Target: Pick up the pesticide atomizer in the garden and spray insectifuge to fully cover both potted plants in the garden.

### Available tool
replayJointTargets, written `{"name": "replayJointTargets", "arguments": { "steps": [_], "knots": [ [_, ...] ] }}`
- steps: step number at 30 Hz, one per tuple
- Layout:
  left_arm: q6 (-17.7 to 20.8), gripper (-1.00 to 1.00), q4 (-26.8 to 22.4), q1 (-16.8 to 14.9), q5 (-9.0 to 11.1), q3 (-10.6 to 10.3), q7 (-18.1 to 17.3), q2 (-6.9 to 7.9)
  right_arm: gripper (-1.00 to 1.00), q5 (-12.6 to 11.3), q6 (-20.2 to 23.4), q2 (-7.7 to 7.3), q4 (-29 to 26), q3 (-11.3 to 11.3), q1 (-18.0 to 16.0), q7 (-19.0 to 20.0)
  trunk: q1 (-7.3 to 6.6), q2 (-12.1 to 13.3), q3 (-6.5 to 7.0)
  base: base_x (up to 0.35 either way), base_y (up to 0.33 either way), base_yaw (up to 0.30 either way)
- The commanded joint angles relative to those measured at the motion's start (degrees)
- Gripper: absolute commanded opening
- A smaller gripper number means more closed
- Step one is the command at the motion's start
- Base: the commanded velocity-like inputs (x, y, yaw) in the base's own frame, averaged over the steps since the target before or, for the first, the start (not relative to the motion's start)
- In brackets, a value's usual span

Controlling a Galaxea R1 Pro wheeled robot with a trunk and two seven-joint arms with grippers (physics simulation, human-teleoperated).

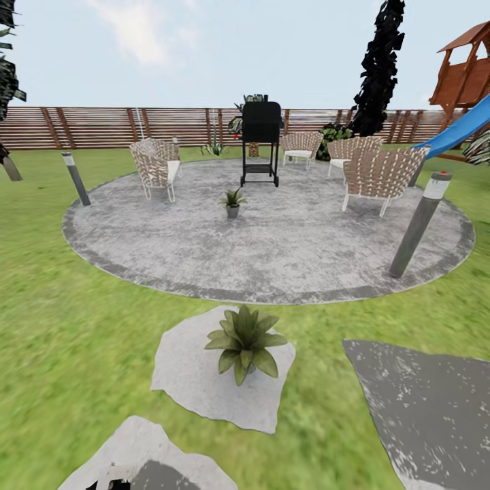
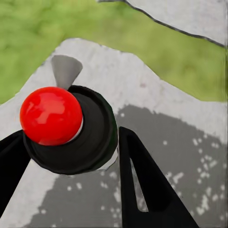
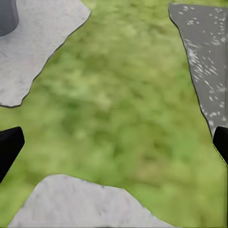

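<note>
Garden lawn and grey patio ahead.
My left pincer grasps the pesticide atomizer; my right pincer hangs released over grass, potted plants in front.

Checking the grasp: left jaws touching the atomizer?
Touching. In the left wrist view the pesticide atomizer sits between the left gripper, its dark body pressed against both black fingers with no gap showing.

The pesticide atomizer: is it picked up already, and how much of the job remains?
Done: the left gripper is shut on the pesticide atomizer. In hand: facing the near potted plant on its stepping stone. Left: spraying it and the far potted plant on the patio.
</note>
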Motion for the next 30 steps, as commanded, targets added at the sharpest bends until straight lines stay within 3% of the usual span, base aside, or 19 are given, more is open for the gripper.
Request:
{"name": "replayJointTargets", "arguments": {
  "steps": [1,6,9,11,13,14,15,17,18,19,20,23,27,28,29,30],
  "knots": [
    [-0.20,-1.00,0.01,-0.02,0.49,-0.07,-0.10,0.02,1.00,0.10,-0.17,0.01,0.28,0.00,-0.03,0.08,0.01,-0.02,-0.05,0.188,-0.159,0.000],
    [-0.31,-1.00,-0.63,-0.02,0.44,-0.47,-0.25,0.35,1.00,1.07,-0.21,-0.16,0.94,0.15,-0.03,0.19,0.01,-0.02,-0.05,0.153,-0.122,0.000],
    [-0.33,-1.00,-0.91,-0.16,-0.70,-0.88,-2.59,0.76,1.00,3.70,-0.24,-0.83,0.68,0.16,-0.09,0.26,0.01,-0.02,-0.05,0.037,-0.021,0.000],
    [-0.30,-1.00,-0.96,-0.40,-2.99,-1.68,-6.57,1.03,1.00,6.88,-0.25,-1.32,0.43,0.16,-0.14,0.32,0.01,-0.02,-0.05,0.011,-0.006,0.000],
    [-0.27,-1.00,-1.07,-0.51,-5.75,-2.07,-11.31,1.60,1.00,12.31,-0.19,-1.84,-0.72,0.16,-0.28,0.34,0.01,-0.02,-0.05,0.005,-0.003,0.000],
    [-0.26,-1.00,-1.43,-0.44,-7.53,-2.23,-14.62,2.35,1.00,17.51,-0.11,-2.08,-2.23,0.16,-0.37,0.37,0.01,-0.02,-0.05,0.002,-0.001,0.000],
    [-0.26,-1.00,-1.63,-0.41,-8.02,-2.27,-15.66,2.64,1.00,19.26,-0.08,-2.14,-2.74,0.16,-0.39,0.40,0.01,-0.02,-0.05,0.002,-0.001,0.000],
    [-0.26,-1.00,-2.44,-0.31,-9.65,-2.36,-20.14,4.00,1.00,25.59,-0.03,-2.27,-4.40,0.11,-0.49,1.43,0.01,-0.02,-0.05,0.001,0.000,0.000],
    [-0.27,-1.00,-3.11,-0.25,-10.70,-2.40,-24.10,5.09,1.00,29.18,-0.01,-2.31,-5.11,0.06,-0.55,3.81,0.01,-0.02,-0.05,0.000,0.000,0.000],
    [-0.26,-1.00,-3.64,-0.24,-11.34,-2.41,-27.00,5.85,1.00,30.84,0.05,-2.33,-5.56,0.03,-0.72,6.18,0.01,-0.02,-0.05,0.000,0.000,0.000],
    [-0.26,-1.00,-3.93,-0.25,-11.67,-2.41,-28.48,6.24,1.00,31.44,0.11,-2.34,-5.83,0.02,-0.88,7.56,0.01,-0.02,-0.05,0.000,0.000,0.000],
    [-0.10,-1.00,-5.59,-0.69,-13.51,-2.41,-36.65,8.19,1.00,33.27,1.76,-2.34,-7.76,-0.01,-2.81,16.48,0.01,-0.02,-0.05,0.000,0.000,0.000],
    [0.30,-1.00,-8.22,-1.50,-16.71,-2.38,-43.13,9.38,1.00,33.71,8.74,-2.28,-10.53,-0.02,-6.94,28.25,0.01,-0.02,-0.05,0.000,0.000,0.000],
    [0.40,-1.00,-8.99,-1.87,-18.12,-2.40,-43.91,9.49,1.00,33.72,10.35,-2.26,-11.14,-0.02,-7.79,31.14,0.01,-0.02,-0.05,0.000,0.000,0.000],
    [0.60,-1.00,-10.00,-2.80,-21.84,-2.37,-44.95,9.48,1.00,33.68,12.18,-2.17,-12.06,0.03,-9.14,36.12,0.01,-0.02,-0.05,0.000,0.000,0.000],
    [0.92,-1.00,-10.27,-3.42,-23.97,-2.36,-45.43,9.33,1.00,33.67,12.64,-2.08,-12.35,0.05,-9.66,38.05,0.01,-0.02,-0.05,0.000,0.000,0.000]
  ]
}}
